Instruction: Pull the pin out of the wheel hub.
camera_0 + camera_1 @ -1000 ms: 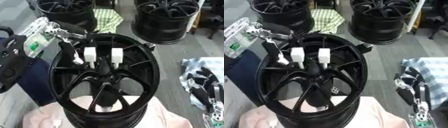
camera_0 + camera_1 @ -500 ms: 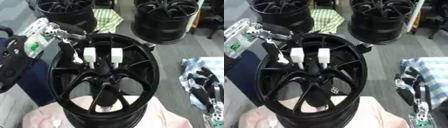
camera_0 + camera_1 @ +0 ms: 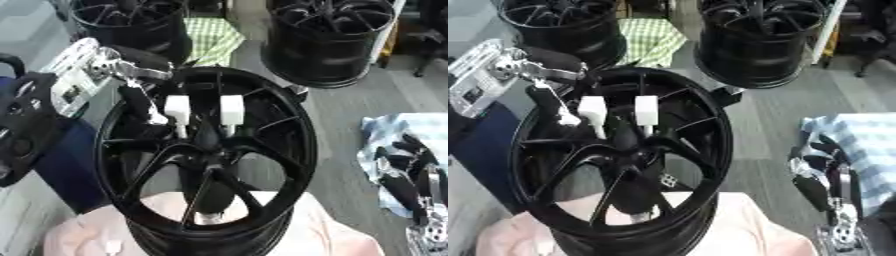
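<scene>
Big glossy black spoked wheel hub [image 3: 206,165] sits front and centre on a pale pink cloth [image 3: 79,235], and two white block-headed pins [image 3: 178,109] stand side by side just above its centre. The left hand [image 3: 140,102] comes in from the upper left, over the rim, its dark fingers reaching down right beside the left-hand pin (whether they actually close on it, I cannot tell). Over at the lower right the right hand [image 3: 820,182] rests idle, fingers relaxed, against a blue-and-white checked cloth [image 3: 868,145]
</scene>
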`<state>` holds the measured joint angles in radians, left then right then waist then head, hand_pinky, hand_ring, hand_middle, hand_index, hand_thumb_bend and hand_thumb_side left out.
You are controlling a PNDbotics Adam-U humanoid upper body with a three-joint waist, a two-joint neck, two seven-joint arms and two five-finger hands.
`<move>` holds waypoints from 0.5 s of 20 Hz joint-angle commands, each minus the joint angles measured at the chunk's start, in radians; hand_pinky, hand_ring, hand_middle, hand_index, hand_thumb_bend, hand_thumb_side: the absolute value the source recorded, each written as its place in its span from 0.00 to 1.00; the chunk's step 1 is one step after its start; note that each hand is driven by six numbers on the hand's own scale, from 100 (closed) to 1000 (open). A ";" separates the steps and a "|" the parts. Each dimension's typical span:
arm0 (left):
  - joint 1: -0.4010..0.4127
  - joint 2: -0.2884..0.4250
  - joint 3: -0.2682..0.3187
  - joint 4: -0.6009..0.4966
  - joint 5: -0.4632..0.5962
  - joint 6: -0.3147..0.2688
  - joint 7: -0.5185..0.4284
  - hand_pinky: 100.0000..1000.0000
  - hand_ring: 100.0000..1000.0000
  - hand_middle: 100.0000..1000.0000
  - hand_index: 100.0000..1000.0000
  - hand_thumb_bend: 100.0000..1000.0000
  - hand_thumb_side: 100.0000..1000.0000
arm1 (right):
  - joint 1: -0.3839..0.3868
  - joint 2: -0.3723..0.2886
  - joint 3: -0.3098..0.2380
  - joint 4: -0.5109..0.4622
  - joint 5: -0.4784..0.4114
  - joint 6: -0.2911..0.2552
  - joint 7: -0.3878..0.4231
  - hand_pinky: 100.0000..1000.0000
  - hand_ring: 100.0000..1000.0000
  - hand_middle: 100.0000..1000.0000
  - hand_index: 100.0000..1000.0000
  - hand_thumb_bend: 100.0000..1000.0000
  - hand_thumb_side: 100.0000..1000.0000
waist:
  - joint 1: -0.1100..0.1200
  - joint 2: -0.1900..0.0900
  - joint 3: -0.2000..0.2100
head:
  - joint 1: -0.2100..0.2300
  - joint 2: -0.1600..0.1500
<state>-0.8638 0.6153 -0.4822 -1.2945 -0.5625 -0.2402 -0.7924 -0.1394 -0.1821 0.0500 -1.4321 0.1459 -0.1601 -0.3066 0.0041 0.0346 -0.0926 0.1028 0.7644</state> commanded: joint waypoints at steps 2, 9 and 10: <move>-0.020 0.012 0.015 -0.008 0.003 0.006 0.018 0.63 0.50 0.51 0.67 0.13 0.29 | -0.008 -0.016 0.000 -0.008 -0.002 -0.003 0.000 0.69 0.63 0.71 0.87 0.17 0.22 | 0.001 -0.009 -0.001 | 0.002 0.006; -0.023 0.016 0.021 -0.014 0.026 0.015 0.011 0.63 0.49 0.50 0.66 0.10 0.27 | -0.008 -0.016 -0.001 -0.008 -0.003 -0.003 0.000 0.70 0.63 0.71 0.87 0.17 0.22 | 0.001 -0.009 0.000 | 0.003 0.006; -0.026 0.016 0.025 -0.015 0.030 0.017 0.011 0.63 0.49 0.50 0.65 0.10 0.28 | -0.008 -0.016 -0.001 -0.008 -0.003 -0.003 0.000 0.70 0.63 0.71 0.87 0.17 0.22 | 0.001 -0.009 0.000 | 0.003 0.006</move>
<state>-0.8645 0.6153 -0.4776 -1.2950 -0.5406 -0.2276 -0.7824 -0.1394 -0.1821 0.0500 -1.4314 0.1457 -0.1603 -0.3065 0.0041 0.0347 -0.0926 0.1032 0.7644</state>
